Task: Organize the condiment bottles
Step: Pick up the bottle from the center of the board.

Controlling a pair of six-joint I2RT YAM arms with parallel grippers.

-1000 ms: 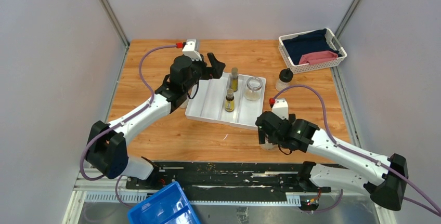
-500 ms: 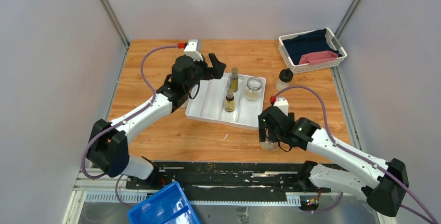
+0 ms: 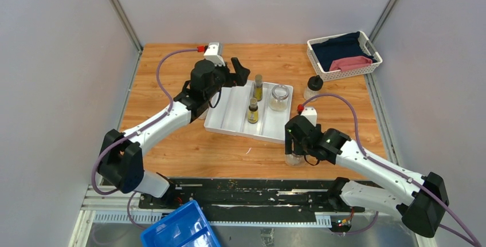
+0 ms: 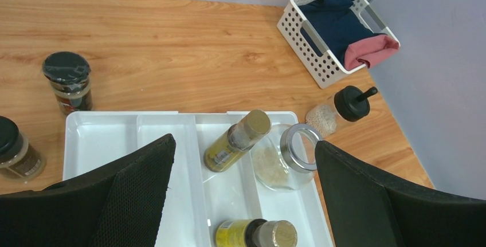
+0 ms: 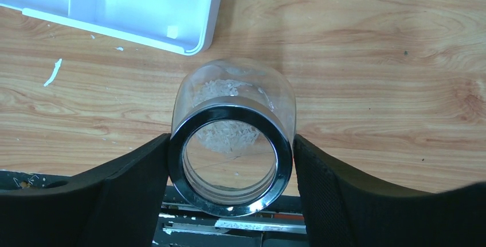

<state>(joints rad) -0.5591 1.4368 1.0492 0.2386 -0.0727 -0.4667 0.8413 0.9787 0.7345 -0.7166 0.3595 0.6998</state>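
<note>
Here the right wrist view shows the right gripper [image 5: 231, 144] closing on a squat clear glass jar with a chrome rim [image 5: 232, 89], upright on the wooden table [image 5: 372, 58] just beside the white divided tray [image 5: 198, 43]; only the left wrist view reveals two black-lidded clear jars [image 4: 67, 81] beside that tray, the left gripper [image 4: 243, 142] spread wide and empty above it

Left wrist view crops your black-lidded jar [image 4: 11, 151] at left edge, a yellow-labelled bottle [image 4: 255, 234] at bottom. Overhead, right gripper [image 3: 295, 153] covers most of the glass jar [image 3: 294, 160].
</note>
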